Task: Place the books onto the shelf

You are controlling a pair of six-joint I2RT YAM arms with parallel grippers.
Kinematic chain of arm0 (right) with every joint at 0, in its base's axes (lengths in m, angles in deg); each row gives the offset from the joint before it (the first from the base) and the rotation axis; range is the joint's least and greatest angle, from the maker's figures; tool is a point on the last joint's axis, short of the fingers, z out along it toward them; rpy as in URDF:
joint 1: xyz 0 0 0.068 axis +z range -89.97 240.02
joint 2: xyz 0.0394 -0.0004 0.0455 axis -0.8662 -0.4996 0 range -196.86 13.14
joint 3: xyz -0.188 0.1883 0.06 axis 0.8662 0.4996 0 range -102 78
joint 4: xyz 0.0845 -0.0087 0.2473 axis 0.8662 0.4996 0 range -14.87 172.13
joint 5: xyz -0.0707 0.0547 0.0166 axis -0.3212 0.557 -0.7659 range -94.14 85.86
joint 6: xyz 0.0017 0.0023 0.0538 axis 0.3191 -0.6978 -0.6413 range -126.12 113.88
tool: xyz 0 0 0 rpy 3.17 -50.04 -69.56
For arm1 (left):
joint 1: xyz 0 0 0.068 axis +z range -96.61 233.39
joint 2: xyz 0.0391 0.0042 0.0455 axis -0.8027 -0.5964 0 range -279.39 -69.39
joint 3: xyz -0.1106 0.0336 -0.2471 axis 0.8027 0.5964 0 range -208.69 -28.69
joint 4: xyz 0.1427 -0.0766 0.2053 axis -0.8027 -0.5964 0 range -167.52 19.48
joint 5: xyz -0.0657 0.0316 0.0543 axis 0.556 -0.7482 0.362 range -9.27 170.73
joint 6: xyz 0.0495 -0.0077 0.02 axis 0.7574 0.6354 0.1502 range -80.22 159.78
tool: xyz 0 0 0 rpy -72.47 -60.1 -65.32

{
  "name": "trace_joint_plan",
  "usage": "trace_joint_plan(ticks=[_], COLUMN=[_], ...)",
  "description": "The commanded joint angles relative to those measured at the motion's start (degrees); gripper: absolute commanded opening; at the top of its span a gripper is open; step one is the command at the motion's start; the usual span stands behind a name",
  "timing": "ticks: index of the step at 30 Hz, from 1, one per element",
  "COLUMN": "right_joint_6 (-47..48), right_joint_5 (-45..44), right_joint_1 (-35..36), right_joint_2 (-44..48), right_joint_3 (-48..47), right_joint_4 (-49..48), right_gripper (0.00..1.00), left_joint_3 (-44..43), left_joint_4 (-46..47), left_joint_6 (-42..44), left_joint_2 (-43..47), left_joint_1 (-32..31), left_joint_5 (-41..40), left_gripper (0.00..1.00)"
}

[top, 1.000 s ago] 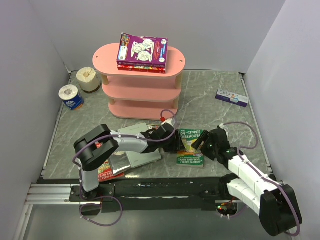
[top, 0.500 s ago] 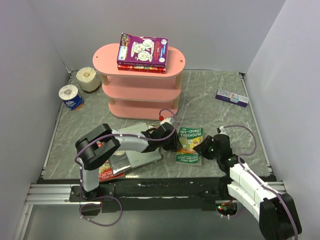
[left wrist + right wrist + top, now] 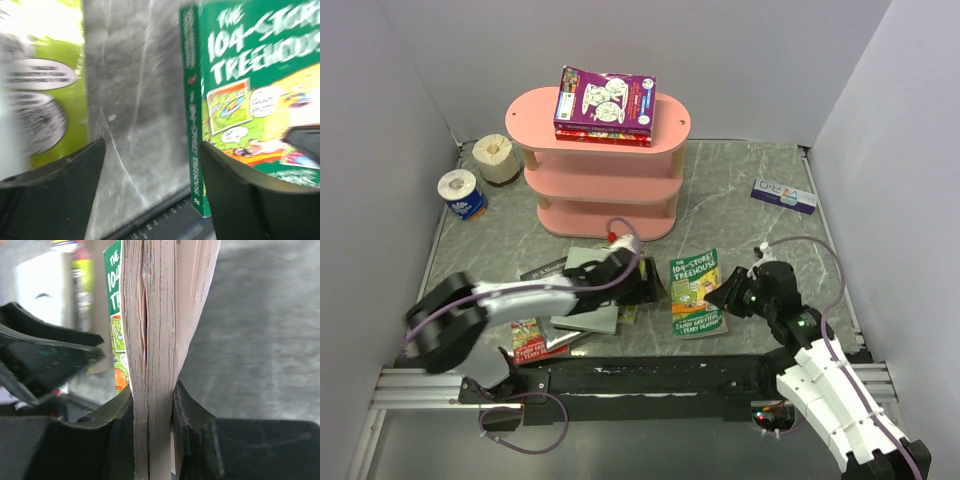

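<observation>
The pink shelf (image 3: 605, 165) stands at the back with a purple book (image 3: 605, 98) on a red one on its top board. Held up off the table is a green "Treehouse" book (image 3: 695, 292). My right gripper (image 3: 728, 296) is shut on its right edge; the right wrist view shows its page block (image 3: 152, 315) pinched in my right gripper (image 3: 152, 405). My left gripper (image 3: 650, 285) stands open just left of that book, nothing between its fingers. In the left wrist view the open left gripper (image 3: 150, 170) has the green book (image 3: 250, 90) at its right finger and a lime-green book (image 3: 55, 90) on the left.
A loose pile lies under the left arm: a grey book (image 3: 592, 300), a dark one (image 3: 542, 270) and a red one (image 3: 535, 340). Two paper rolls (image 3: 480, 172) stand at the back left. A white-and-blue box (image 3: 783, 195) lies at the right. The black rail (image 3: 640, 375) edges the front.
The right gripper has closed on the green book's right edge. The left gripper has opened and drawn back left, away from the book's spine, with its arm swinging left.
</observation>
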Motion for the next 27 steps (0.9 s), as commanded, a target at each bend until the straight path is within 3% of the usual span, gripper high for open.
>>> trace_joint_plan(ticks=[1, 3, 6, 10, 21, 22, 23, 26, 27], right_joint_6=[3.42, 4.04, 5.09, 7.11, 9.75, 10.19, 10.63, 12.74, 13.18], right_joint_5=[11.38, 16.04, 23.08, 29.93, 45.58, 46.12, 46.82, 45.25, 44.63], right_joint_1=[0.22, 0.30, 0.30, 0.22, 0.30, 0.30, 0.30, 0.39, 0.39], right_joint_2=[-0.70, -2.62, -4.21, -5.45, -6.94, -7.03, -7.03, -7.38, -7.30], right_joint_3=[-9.52, -12.33, -15.32, -18.75, -21.40, -21.57, -21.83, -24.11, -24.82], right_joint_4=[0.87, 0.87, 0.96, 1.48, 1.13, 1.91, 2.27, 5.61, 6.14], right_gripper=[0.00, 0.00, 0.00, 0.00, 0.00, 0.00, 0.00, 0.00, 0.00], left_joint_3=[6.42, 10.45, 15.29, 18.65, 19.62, 19.80, 19.97, 21.11, 21.12], left_joint_4=[4.45, 6.85, 12.73, 17.66, 23.81, 24.86, 25.92, 31.63, 32.60], left_joint_6=[0.25, -0.27, -0.80, -1.15, -0.62, -0.62, -0.71, -2.03, -2.38], left_joint_2=[15.82, 20.23, 28.32, 35.53, 35.64, 35.11, 34.94, 35.02, 35.37], left_joint_1=[3.26, 4.32, 4.67, 4.85, 5.90, 5.99, 6.34, 7.05, 7.05], left_joint_5=[5.29, 7.34, 10.42, 12.44, 19.64, 20.61, 21.49, 25.53, 26.24], left_gripper=[0.85, 0.94, 0.98, 0.96, 0.98, 0.93, 0.70, 0.31, 0.08])
